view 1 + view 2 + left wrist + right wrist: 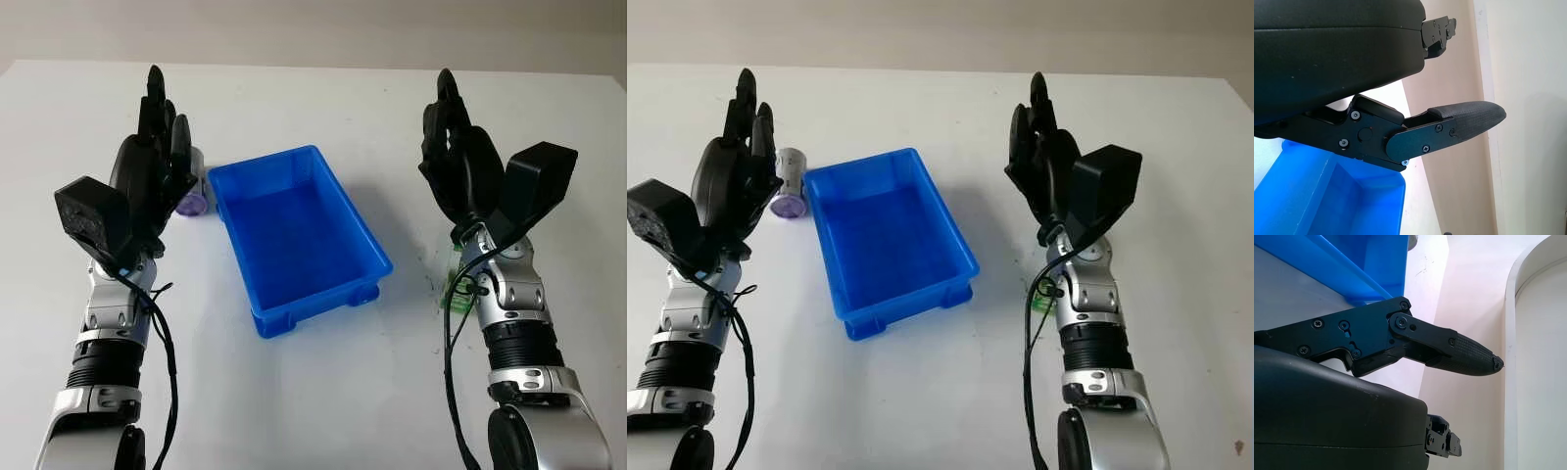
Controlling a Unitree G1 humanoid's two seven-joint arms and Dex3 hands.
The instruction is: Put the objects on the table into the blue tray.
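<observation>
Between the two hands: blue tray, a rectangular plastic bin set at a slant on the white table, nothing inside it.
Left hand: left hand is raised beside the tray's left side, fingers straight and pointing away from the robot, released, grasping nothing.
Right hand: right hand is raised well to the right of the tray, fingers straight and pointing away from the robot, released, grasping nothing.
Just beyond the left hand: small cylindrical container with a purple end lies on its side on the table, between the left hand's fingers and the tray's far left corner, close to the tray wall, outside it.
Under the right wrist: small green object on the table, mostly hidden by the forearm, so its kind cannot be told; it sits well apart from the tray's right side.
Left wrist view: one fingertip extended, a tray corner below it.
Right wrist view: one fingertip extended, the tray's blue edge beyond the hand.
</observation>
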